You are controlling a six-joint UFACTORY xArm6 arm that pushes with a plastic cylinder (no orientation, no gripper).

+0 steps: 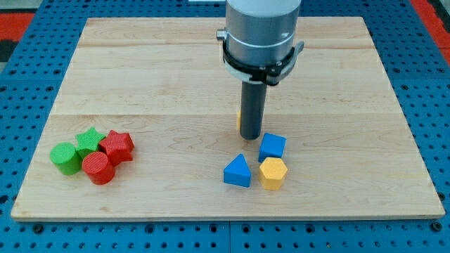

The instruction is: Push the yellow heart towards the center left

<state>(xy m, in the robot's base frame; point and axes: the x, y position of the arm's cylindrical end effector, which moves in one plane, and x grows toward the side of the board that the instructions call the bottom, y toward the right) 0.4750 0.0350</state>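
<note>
Wooden table (140,77) on a blue pegboard (28,63), seen from the one camera. My tip (250,135) down on the table near its middle, a little toward the bottom edge, at the end of the dark rod under the grey cylindrical arm body (261,31). No fingers on this rig (only the rod), so nothing to call wide, narrow or holding.

Just a sliver of yellow (239,117) peeking out at the rod's left side, touching or just beside it; presumably the yellow heart, though shape cannot be made out, most of it hidden behind the rod.

Just below and right of my tip: blue cube (272,146), yellow hexagonal block (273,173) beneath it, blue triangular block (237,171) to its left.

Toward the table's bottom-left corner, a tight cluster: green cylinder (65,157), green star (89,140), red star (117,146), red cylinder (98,168).
</note>
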